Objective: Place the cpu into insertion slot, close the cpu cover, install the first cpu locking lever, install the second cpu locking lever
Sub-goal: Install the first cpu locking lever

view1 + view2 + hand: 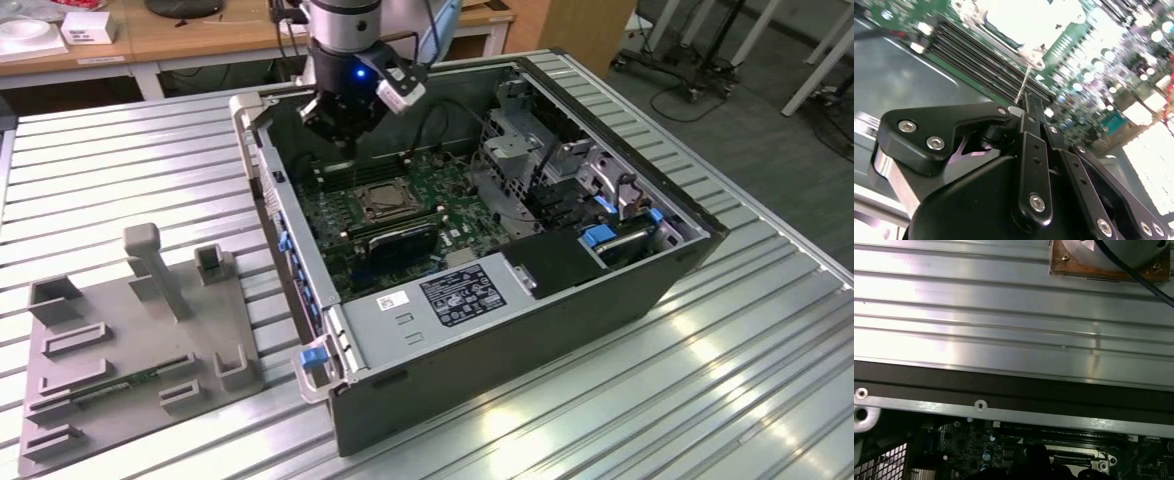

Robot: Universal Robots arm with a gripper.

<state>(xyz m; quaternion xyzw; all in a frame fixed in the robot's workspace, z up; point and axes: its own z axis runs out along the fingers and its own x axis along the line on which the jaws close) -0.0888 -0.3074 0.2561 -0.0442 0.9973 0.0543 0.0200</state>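
Open computer case [507,300] lies on a ribbed aluminium table [120,160]. Grey fixture plate [134,350] with upright blocks sits at 9 o'clock of the case in the exterior view, well apart. Wooden desks [174,35] at 12 o'clock behind the arm.

Inside the case: green motherboard [427,215], drive cage [527,150] at 3 o'clock of the board, white-labelled silver-grey box [461,293] at 6 o'clock of it. The insertion slot [378,200] sits mid-board with the cpu cover [362,189] lying flat over it; a tan-silver square shows in the window, probably the cpu [380,200], hard to confirm.

Arm comes down near vertical from 12 o'clock, blue light on the wrist. Gripper [336,140] hangs just at 11 o'clock of the socket, above the memory slots [360,160], partly blocking them.

Second wrist view: black gripper links [1034,150] up close, fingers look drawn together, next to a thin wire locking lever [1023,86] that runs up to the washed-out bright socket [1024,22]; it is not gripped. Memory slots [984,60] beside it.

First wrist view: table ribs [1004,315], case edge rail [1004,412], the arm base [1114,255] and a sliver of socket frame [1074,457].
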